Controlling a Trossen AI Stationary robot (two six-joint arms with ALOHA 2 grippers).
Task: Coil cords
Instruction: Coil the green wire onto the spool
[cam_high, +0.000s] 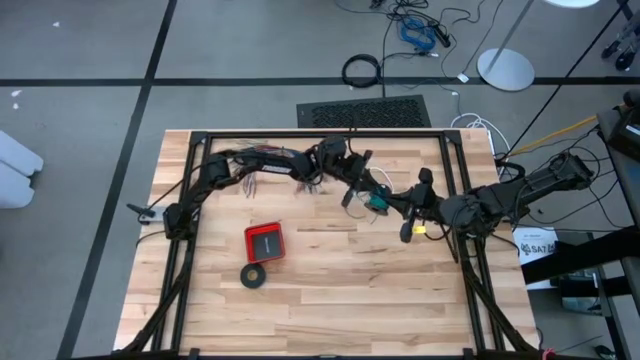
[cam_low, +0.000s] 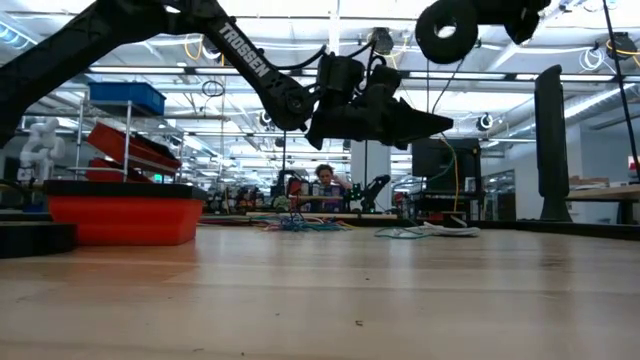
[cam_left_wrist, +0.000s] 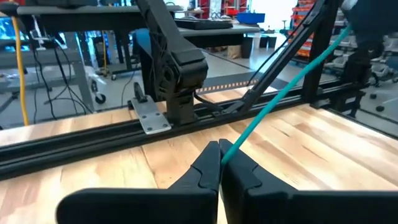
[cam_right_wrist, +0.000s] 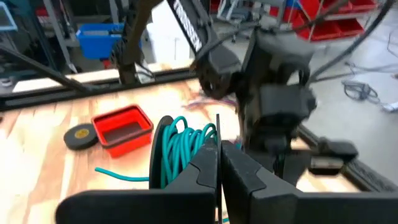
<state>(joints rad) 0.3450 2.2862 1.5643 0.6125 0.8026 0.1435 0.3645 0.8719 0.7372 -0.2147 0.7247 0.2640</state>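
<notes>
The teal-green wire is wound into a small coil (cam_right_wrist: 180, 146) that hangs above the table's middle (cam_high: 378, 203). One strand (cam_left_wrist: 292, 81) runs taut from it to my left gripper (cam_left_wrist: 221, 155), which points level and is shut on it. My right gripper (cam_right_wrist: 219, 149) is shut at the coil's edge, coming from the table's right (cam_high: 408, 215). A loose wire end (cam_right_wrist: 118, 175) trails below the coil. In the low view a thin white cord (cam_low: 450, 229) lies far back on the table. My left gripper pinches a single strand of the teal wire (cam_left_wrist: 227, 148) at the free ends of its two fingers. The fingers are level. The strand leaves the tips in a straight taut line, clear of the table. My right gripper is shut on the thin black rim of the coil's spool; the fingers themselves hide the exact spot. The coil stands upright ahead of the fingertips, lifted clear of the table.
A red tray (cam_high: 265, 241) and a black tape ring (cam_high: 254, 276) sit on the table left of centre. A fanned bundle of many-coloured wires (cam_high: 262, 172) lies under the left arm. A black frame rail (cam_high: 320, 133) runs along the table's far edge.
</notes>
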